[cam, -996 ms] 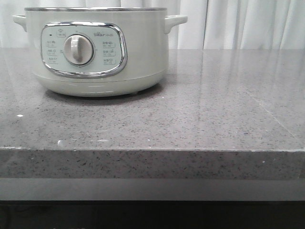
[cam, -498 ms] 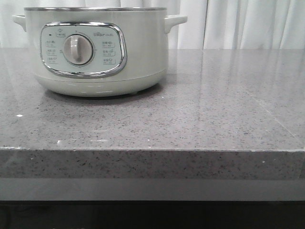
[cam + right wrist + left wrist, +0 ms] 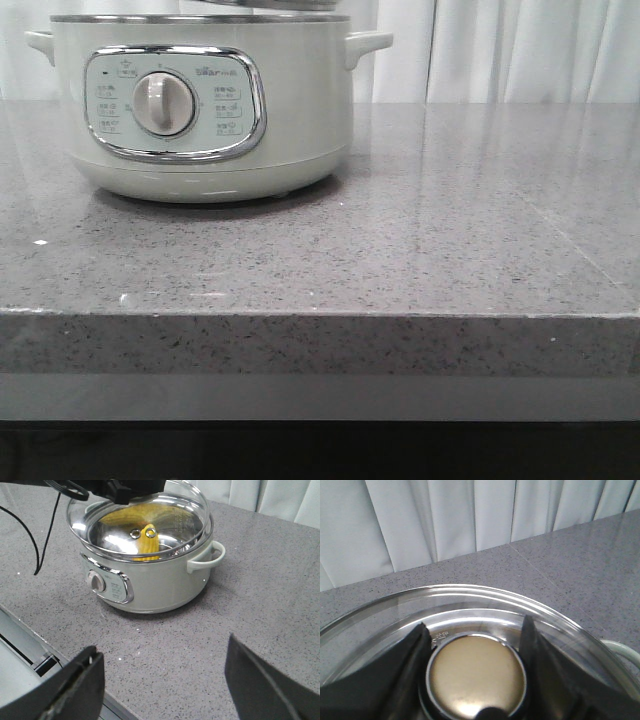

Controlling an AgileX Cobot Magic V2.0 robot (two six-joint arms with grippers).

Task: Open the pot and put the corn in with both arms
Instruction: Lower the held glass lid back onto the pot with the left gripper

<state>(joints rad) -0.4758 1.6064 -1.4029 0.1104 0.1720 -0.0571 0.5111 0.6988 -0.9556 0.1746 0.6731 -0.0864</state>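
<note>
Nearest, the right gripper (image 3: 160,685) hangs over the speckled grey stone counter (image 3: 450,240) with its dark jaws spread wide and nothing between them. Farther back on the counter's left stands the large round pale grey-green electric pot (image 3: 205,105), its chrome-framed dial panel facing front, with a small bright yellow corn cob (image 3: 148,542) lying inside. Over it, the left gripper (image 3: 476,645) has its jaws clenched on the brass-coloured knob (image 3: 476,676) of the steel-rimmed glass lid (image 3: 140,522), held at or just above the rim.
</note>
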